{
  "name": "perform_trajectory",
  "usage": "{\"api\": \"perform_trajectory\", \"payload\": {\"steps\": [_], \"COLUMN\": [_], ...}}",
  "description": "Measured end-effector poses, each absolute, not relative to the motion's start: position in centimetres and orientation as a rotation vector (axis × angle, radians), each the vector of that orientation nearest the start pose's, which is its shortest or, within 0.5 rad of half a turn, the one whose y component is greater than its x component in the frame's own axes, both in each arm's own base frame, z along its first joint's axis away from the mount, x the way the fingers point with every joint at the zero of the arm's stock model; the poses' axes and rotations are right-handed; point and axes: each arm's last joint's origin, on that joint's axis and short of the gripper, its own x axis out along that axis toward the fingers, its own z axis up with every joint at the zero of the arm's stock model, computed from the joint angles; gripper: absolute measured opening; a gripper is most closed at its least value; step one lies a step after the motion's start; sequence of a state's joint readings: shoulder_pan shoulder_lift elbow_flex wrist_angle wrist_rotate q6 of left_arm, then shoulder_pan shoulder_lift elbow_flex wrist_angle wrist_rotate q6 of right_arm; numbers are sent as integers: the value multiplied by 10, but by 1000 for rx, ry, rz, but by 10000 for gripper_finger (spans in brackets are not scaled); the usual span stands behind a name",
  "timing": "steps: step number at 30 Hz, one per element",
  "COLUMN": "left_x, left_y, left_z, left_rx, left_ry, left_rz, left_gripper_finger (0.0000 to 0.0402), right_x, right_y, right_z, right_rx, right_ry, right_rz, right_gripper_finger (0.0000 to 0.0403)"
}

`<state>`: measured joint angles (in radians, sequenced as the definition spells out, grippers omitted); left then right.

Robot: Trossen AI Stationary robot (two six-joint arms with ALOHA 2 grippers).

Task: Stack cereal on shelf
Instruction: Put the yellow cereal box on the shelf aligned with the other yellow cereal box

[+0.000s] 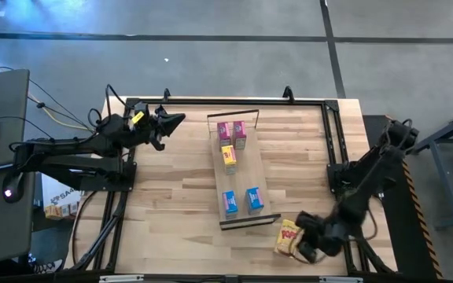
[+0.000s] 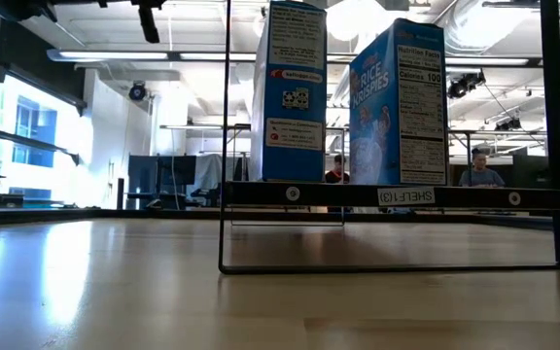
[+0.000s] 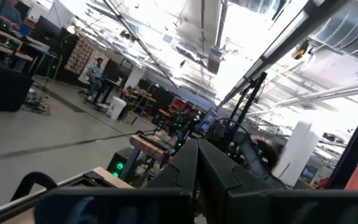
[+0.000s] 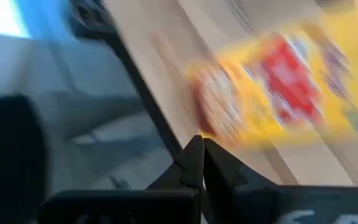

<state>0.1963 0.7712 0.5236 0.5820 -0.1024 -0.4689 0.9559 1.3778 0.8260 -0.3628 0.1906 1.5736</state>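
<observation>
The shelf (image 1: pixel 242 169) runs down the table's middle. Two pink cereal boxes (image 1: pixel 232 131) stand at its far end, a yellow one (image 1: pixel 229 156) stands in front of them, and two blue ones (image 1: pixel 241 200) stand at its near end; the blue boxes (image 2: pixel 402 102) also show in the low view. Another yellow box (image 1: pixel 288 237) lies flat on the table by the shelf's near right corner. My right gripper (image 1: pixel 303 250) is shut just right of it, and the box (image 4: pixel 278 93) is blurred in the right wrist view. My left gripper (image 1: pixel 175 120) hangs shut above the far left. My right gripper's shut fingertips (image 4: pixel 194 155) slant down close to one edge (image 4: pixel 204 127) of the lying yellow box. The view is blurred, so I cannot tell whether they touch it. The box lies flat on the table.
Black metal frames (image 1: pixel 333 141) run along the table's left, far and right sides. The shelf's near end frame (image 2: pixel 387 194) stands upright in front of the low camera. Bare wood lies left of the shelf (image 1: pixel 171 189). People sit in the room behind (image 2: pixel 479 173).
</observation>
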Motion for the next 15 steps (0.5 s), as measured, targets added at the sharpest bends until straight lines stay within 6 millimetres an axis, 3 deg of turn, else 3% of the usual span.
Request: {"api": "perform_trajectory", "payload": {"steps": [5,9,12,15], "left_x": [170,170,170,170], "left_y": [37,37,37,37], "left_z": [317,317,317,317], "left_rx": [-447,-462,-465,-475], "left_ry": [-397,-400,-402,-405], "left_rz": [210,207,214,216], "left_gripper_finger": [0,0,0,0], "right_x": [135,138,136,137], "right_y": [225,240,237,227], "right_z": [212,199,181,172], "right_rx": [740,434,194,57], "right_ry": [1177,1271,1374,1360], "right_rz": [-189,-71,-143,-280], "right_gripper_finger": [0,0,0,0]}}
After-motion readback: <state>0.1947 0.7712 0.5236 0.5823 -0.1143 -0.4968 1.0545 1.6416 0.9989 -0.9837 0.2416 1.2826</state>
